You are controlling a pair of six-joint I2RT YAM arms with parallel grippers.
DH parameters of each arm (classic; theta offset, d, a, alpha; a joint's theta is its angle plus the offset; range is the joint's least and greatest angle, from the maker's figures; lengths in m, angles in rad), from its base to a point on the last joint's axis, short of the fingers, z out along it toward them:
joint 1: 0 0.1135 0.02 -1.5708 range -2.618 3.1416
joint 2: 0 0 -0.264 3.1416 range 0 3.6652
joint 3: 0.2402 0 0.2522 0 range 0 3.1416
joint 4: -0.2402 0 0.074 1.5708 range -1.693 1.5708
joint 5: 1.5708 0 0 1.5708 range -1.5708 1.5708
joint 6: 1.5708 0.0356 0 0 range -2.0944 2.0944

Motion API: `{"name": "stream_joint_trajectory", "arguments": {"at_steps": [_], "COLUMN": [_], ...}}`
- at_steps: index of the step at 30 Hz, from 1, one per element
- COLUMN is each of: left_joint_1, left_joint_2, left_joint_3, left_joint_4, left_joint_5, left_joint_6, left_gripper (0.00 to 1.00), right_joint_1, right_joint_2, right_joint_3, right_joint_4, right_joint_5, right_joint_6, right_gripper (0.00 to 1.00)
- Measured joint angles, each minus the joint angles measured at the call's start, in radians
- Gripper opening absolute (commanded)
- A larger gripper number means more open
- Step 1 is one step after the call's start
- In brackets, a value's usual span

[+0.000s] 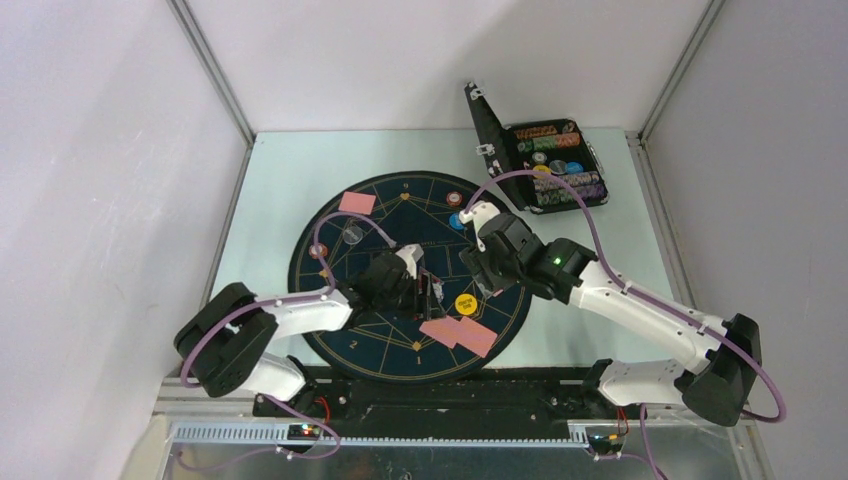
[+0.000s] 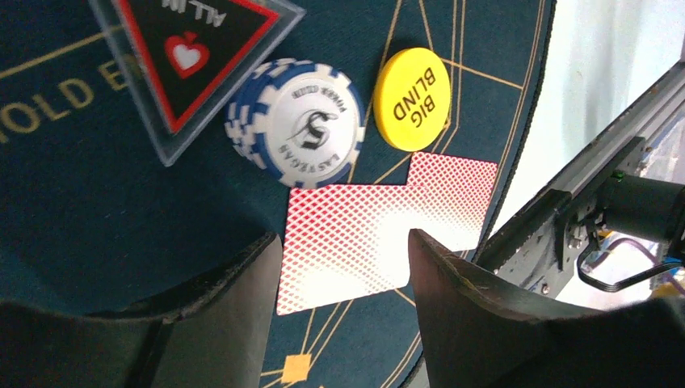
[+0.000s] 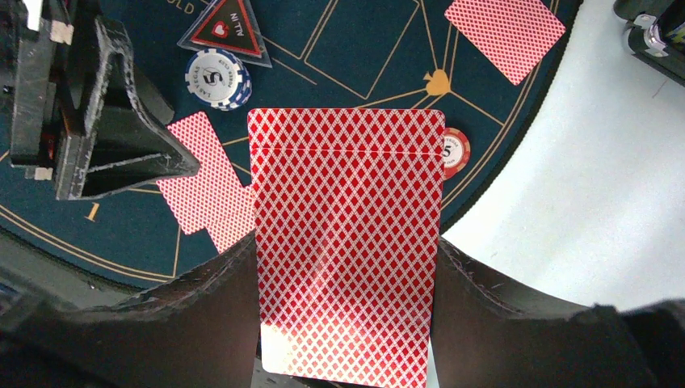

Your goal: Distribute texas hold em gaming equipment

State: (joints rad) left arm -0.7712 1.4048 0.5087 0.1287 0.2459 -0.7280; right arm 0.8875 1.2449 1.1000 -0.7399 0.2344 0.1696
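Your left gripper (image 2: 343, 238) stands spread above two cards (image 2: 380, 218) lying face-down at the near edge of the mat (image 2: 81, 202), beside the yellow disc (image 2: 416, 97), apparently one seat's hand. Your right gripper (image 3: 346, 250) pinches the deck (image 3: 347, 178), back up, presumably as stock for the other seats.

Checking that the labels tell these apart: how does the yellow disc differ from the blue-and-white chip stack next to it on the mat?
The yellow disc is a single piece with a plain edge; the blue-and-white chip stack is several chips piled up, with striped edges. The yellow disc reads BIG BLIND; the stack's top chip shows a 5. Both are round and lie flat on the dark-blue mat, near the red-backed cards.
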Motion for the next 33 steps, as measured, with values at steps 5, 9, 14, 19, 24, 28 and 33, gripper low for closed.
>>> {"name": "stream_joint_trajectory", "arguments": {"at_steps": [5,9,14,19,24,28,33], "left_joint_1": [-0.049,-0.073,-0.108,-0.137,-0.145,-0.148,-0.131], "left_joint_2": [0.018,0.025,0.067,0.105,0.089,-0.04,-0.354], "left_joint_3": [0.034,0.045,0.084,0.117,0.119,0.119,0.119], "left_joint_4": [-0.025,-0.035,-0.035,-0.023,-0.042,-0.132,-0.251], "left_joint_5": [-0.028,-0.032,-0.023,0.007,0.019,-0.018,-0.15], "left_joint_6": [0.031,0.039,0.035,0.018,0.013,0.016,0.02], "left_gripper": [0.67,0.67,0.68,0.7,0.79,0.97,1.0], "right_joint_1": [-0.001,-0.002,-0.003,-0.003,-0.006,-0.006,0.023], "right_joint_2": [-0.007,-0.007,-0.007,-0.008,-0.017,-0.027,-0.034], "right_joint_3": [-0.007,-0.007,-0.007,-0.008,-0.013,-0.021,-0.037], "right_joint_4": [0.0,0.001,0.001,0.001,0.002,0.003,0.013], "right_joint_5": [-0.003,-0.006,-0.01,-0.01,-0.011,-0.023,-0.036], "right_joint_6": [0.0,0.0,0.0,0.0,-0.001,-0.004,-0.021], "right_gripper": [0.0,0.0,0.0,0.0,0.0,0.0,0.0]}}
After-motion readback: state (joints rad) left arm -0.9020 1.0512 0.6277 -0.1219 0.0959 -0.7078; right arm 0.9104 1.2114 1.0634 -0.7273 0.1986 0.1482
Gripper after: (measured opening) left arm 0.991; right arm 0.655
